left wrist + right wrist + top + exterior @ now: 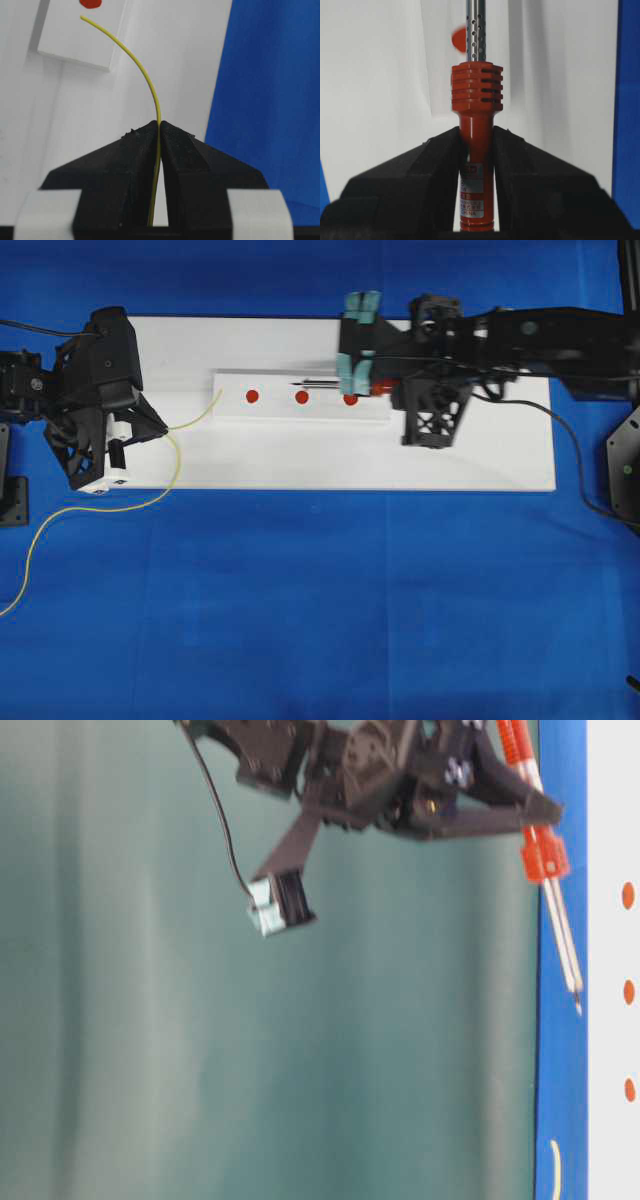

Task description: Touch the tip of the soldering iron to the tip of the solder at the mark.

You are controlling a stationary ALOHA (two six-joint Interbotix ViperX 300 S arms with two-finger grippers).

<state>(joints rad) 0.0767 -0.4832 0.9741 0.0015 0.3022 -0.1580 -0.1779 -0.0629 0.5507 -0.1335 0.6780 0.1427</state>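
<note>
The soldering iron (340, 385) is tilted tip-down over a white block (300, 412) that bears three red marks. Its dark tip hangs just above the middle mark (301, 397). My right gripper (385, 390) is shut on its red-orange handle (476, 95). The silver shaft (560, 930) slopes down toward the board. The solder (195, 412), a thin yellow wire, is pinched in my left gripper (165, 428), which is shut on it (160, 125). The solder (145, 75) arcs forward, and its tip ends at the block's left end, just short of the left mark (91, 3).
The block sits on a white board (480, 460) over blue cloth. Loose solder trails off the board's front left corner to the cloth's left edge (60, 520). A black cord (570, 460) runs off the right side. A black mount (12, 490) stands at far left.
</note>
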